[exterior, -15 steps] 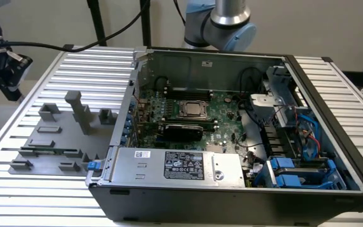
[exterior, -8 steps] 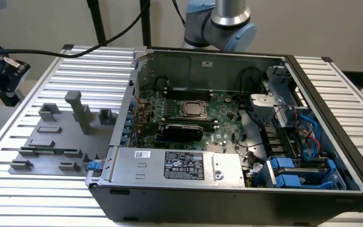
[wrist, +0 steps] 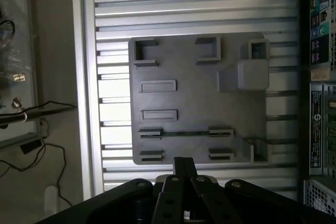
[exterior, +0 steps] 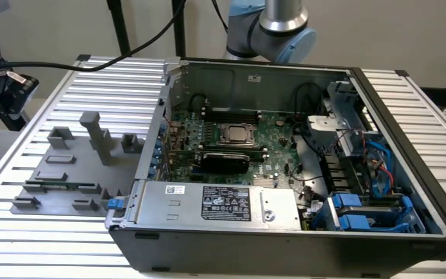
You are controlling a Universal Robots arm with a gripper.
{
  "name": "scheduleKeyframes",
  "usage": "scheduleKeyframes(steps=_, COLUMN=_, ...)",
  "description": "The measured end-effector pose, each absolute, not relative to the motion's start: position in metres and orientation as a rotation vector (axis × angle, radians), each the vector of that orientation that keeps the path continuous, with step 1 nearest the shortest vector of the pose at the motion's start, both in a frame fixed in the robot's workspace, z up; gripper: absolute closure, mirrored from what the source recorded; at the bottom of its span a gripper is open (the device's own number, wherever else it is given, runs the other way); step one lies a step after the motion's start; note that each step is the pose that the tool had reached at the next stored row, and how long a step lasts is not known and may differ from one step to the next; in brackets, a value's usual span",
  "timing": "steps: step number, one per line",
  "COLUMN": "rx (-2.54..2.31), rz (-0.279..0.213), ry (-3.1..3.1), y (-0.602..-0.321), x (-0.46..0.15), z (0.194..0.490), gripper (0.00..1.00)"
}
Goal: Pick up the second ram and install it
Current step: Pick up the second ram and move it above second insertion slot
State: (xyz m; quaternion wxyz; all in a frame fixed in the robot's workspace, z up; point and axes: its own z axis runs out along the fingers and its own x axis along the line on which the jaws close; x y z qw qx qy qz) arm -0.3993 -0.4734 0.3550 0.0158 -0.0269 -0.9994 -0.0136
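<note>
Hand (wrist: 181,163) hovers over the near edge of the grey tray (wrist: 199,98), fingers pressed together, holding nothing. The second ram (wrist: 185,133) stands on edge in the tray's slotted holders, just beyond the fingertips and well apart from the open computer case (exterior: 285,244) on the slatted table (wrist: 184,3). It looks light, stiff and thin, with fragile chips, so I'd grip it across the flat faces near the middle.
</note>
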Motion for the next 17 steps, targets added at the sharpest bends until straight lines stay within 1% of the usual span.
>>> scheduleKeyframes(steps=17, rx=-0.03, rz=-0.042, ry=-3.118, y=-0.4727, x=-0.3967, z=0.3516, gripper=0.89)
